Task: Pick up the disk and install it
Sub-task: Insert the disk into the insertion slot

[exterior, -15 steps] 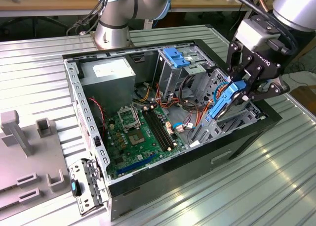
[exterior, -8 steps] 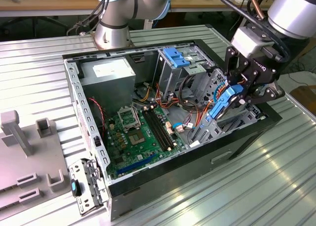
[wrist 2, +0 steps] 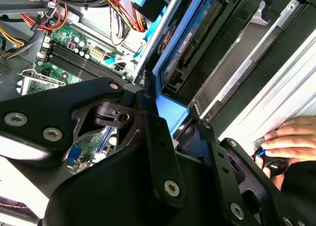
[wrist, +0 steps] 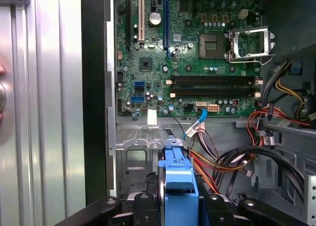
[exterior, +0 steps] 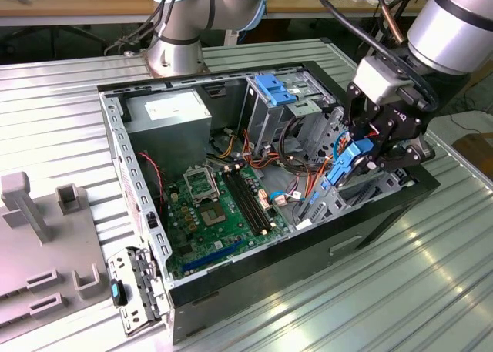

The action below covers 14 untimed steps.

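- Where the exterior view takes in the whole rig, a ribbed metal tabletop [exterior: 370,290] carries an open black computer case [exterior: 254,279]. A grey fixture plate [exterior: 46,236] sits just beside the case on the exterior view's left.
- Arm [exterior: 454,21] hangs over the drive-bay end of the case, on the exterior view's right.
- Green motherboard [exterior: 208,206] lies on the case floor. The first wrist view shows white silk-screened lettering along one edge.
- Grey power supply box [exterior: 169,113] is in the far corner. It has a white sticker on top, print too small to read.
- Blue plastic caddy [exterior: 273,86] sits on top of the metal drive cage [exterior: 266,121], apart from the jaws.
- The disk [exterior: 350,161], with its blue carrier rail, is tilted at the bay opening on the exterior view's right end of the case. Orange and red cables [exterior: 296,148] run near it. Cannot tell how far in it is seated.
- Jaws are clenched on the disk's blue carrier. In the first wrist view the blue piece [wrist: 178,179] is pinched between two black fingers [wrist: 144,207].
- A person's hand [wrist 2: 291,137] rests outside the case wall in the second wrist view, touching a small black knob [wrist 2: 271,164].
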Tool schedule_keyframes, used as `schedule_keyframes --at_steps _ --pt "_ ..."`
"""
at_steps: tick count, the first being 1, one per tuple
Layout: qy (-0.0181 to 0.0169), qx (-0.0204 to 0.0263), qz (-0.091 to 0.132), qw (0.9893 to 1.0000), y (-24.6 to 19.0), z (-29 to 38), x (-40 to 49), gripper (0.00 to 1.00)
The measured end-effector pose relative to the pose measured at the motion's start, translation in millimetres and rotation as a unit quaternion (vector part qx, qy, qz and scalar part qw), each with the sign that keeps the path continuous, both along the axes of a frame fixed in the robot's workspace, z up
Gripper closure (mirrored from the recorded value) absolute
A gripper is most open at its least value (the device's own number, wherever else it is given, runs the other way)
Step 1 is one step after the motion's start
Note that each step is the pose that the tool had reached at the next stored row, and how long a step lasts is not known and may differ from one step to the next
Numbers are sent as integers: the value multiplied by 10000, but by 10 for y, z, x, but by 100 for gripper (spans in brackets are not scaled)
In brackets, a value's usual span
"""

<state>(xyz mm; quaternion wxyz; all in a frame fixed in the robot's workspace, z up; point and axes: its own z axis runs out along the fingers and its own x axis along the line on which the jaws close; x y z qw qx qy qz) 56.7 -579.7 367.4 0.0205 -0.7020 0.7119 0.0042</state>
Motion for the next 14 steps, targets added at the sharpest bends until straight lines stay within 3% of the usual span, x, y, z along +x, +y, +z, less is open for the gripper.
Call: schedule_keyframes --at_steps 7,9,14 --pt "-5 17 2 10000 -4 -43 3 62" --pt "0 0 1 10000 -4 -28 1 57" --pt "-1 1 0 10000 -5 -37 0 57"
